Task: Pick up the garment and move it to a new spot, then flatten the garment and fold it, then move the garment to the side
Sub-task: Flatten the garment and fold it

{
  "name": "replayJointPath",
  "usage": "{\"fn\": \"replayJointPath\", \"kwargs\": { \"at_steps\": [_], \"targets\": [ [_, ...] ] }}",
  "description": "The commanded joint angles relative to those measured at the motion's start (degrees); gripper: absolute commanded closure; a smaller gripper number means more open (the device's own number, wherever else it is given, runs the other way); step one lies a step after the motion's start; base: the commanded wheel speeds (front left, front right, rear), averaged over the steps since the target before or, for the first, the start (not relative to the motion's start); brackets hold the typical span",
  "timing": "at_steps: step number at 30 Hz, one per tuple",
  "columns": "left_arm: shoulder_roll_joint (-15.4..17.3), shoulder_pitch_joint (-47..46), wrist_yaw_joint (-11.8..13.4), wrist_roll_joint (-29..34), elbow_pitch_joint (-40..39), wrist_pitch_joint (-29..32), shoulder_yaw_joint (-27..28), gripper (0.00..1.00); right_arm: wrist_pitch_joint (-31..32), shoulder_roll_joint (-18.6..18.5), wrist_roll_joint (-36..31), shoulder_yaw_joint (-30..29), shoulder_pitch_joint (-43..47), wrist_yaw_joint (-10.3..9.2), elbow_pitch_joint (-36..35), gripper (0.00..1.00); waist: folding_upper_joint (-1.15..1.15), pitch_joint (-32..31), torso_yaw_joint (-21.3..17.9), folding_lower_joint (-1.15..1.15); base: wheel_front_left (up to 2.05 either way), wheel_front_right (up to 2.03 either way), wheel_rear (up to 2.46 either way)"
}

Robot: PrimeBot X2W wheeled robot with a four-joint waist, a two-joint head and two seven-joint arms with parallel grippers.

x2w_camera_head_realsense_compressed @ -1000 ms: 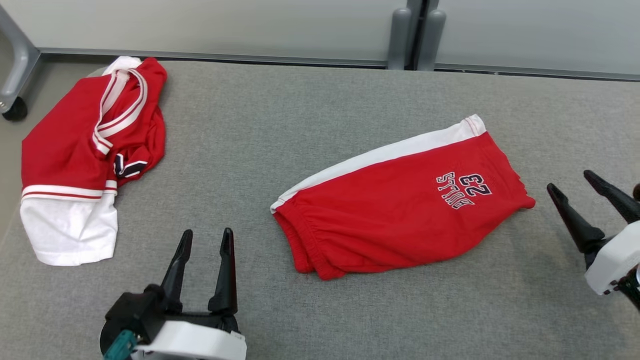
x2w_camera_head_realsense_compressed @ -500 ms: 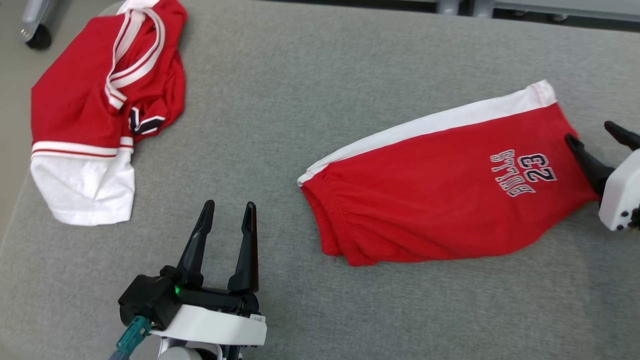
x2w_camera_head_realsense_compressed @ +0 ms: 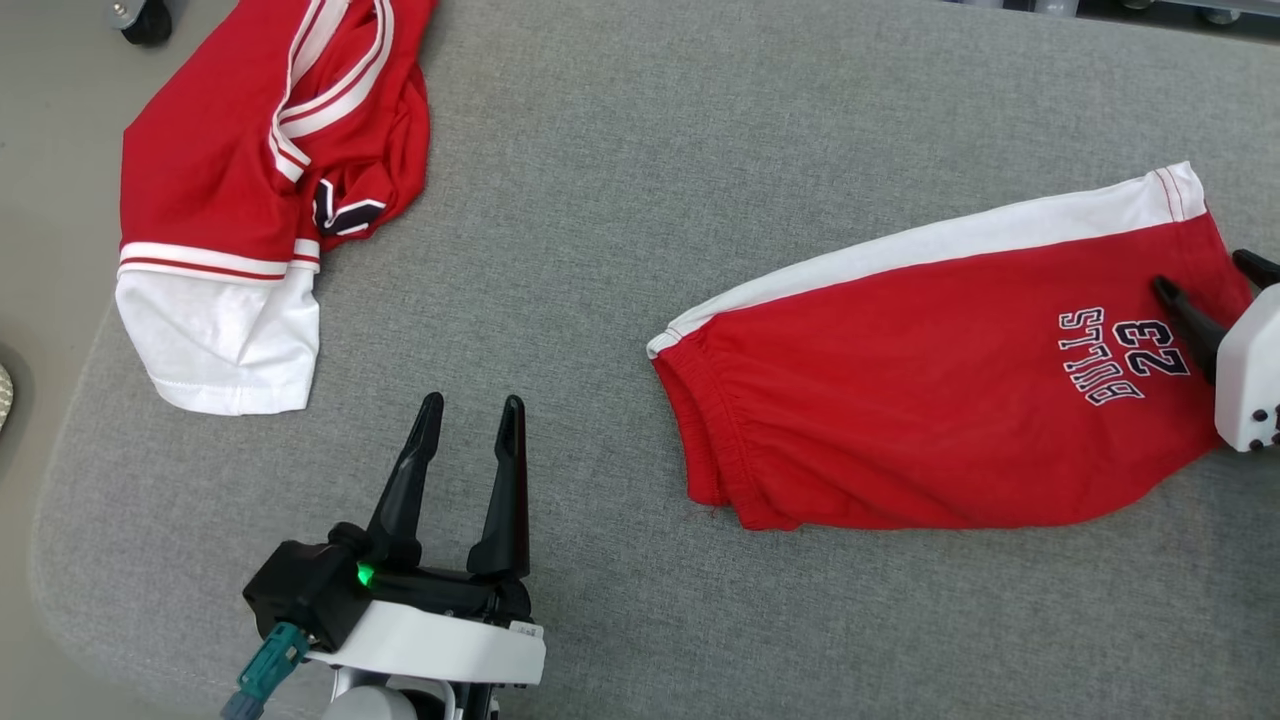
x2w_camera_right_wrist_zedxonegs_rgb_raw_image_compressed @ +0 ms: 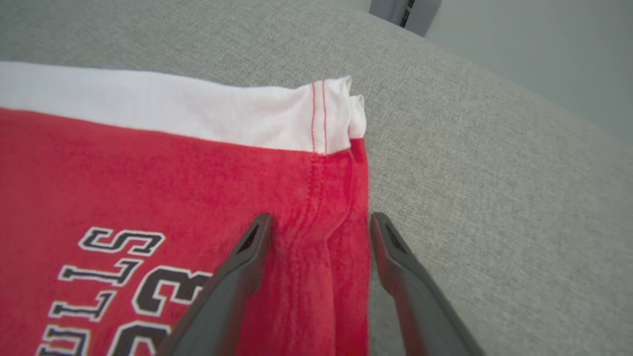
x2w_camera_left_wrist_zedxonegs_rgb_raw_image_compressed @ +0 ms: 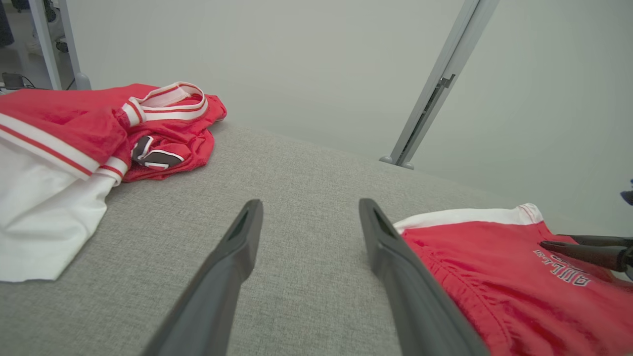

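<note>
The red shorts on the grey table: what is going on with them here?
A two-armed robot is working on the red shorts, which lie flat on the grey table. Its right gripper is open at the hem end of the shorts, one finger over the cloth and the other beyond its edge, not yet closed on it. The left gripper is open too, over bare table between the shorts and a red and white jersey, holding nothing.

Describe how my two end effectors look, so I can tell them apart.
The left end effector has two long, dark, tapered fingers on a black base with a lit green light, a white wrist housing and a teal connector. The right end effector has the same dark fingers and a white housing.
</note>
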Motion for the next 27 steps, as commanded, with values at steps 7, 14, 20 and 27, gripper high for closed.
{"fn": "replayJointPath", "kwargs": {
  "at_steps": [7, 14, 20, 27],
  "targets": [
    [0.14, -1.42, 0.29, -0.65, -0.04, 0.0, -0.77, 0.0, 2.51, -0.57, -1.63, -0.6, 1.88, -0.01, -0.4, 0.0, 0.0, 0.8, -0.44, 0.0, 0.0, 0.0, 0.0],
    [0.13, -1.2, 0.51, -0.58, 0.61, 0.0, -0.59, 0.0, 7.17, 0.82, 2.39, 3.06, 3.45, -0.01, -1.73, 0.97, 0.0, 0.71, -0.94, 0.0, 0.0, 0.0, 0.0],
    [0.13, 0.23, -0.11, -0.28, 1.23, 0.0, 0.52, 0.0, 4.25, 0.2, 6.11, 1.6, 4.43, -0.02, -3.36, 1.0, 0.0, -2.61, -3.83, 0.0, 0.0, 0.0, 0.0],
    [0.16, 4.01, -1.79, 3.68, 3.26, 0.0, 2.93, 0.0, 1.57, 0.56, 10.22, -3.36, 12.21, -0.01, -8.8, 1.0, 0.0, -8.55, -9.51, 0.0, 0.0, 0.0, 0.0]
  ]
}}
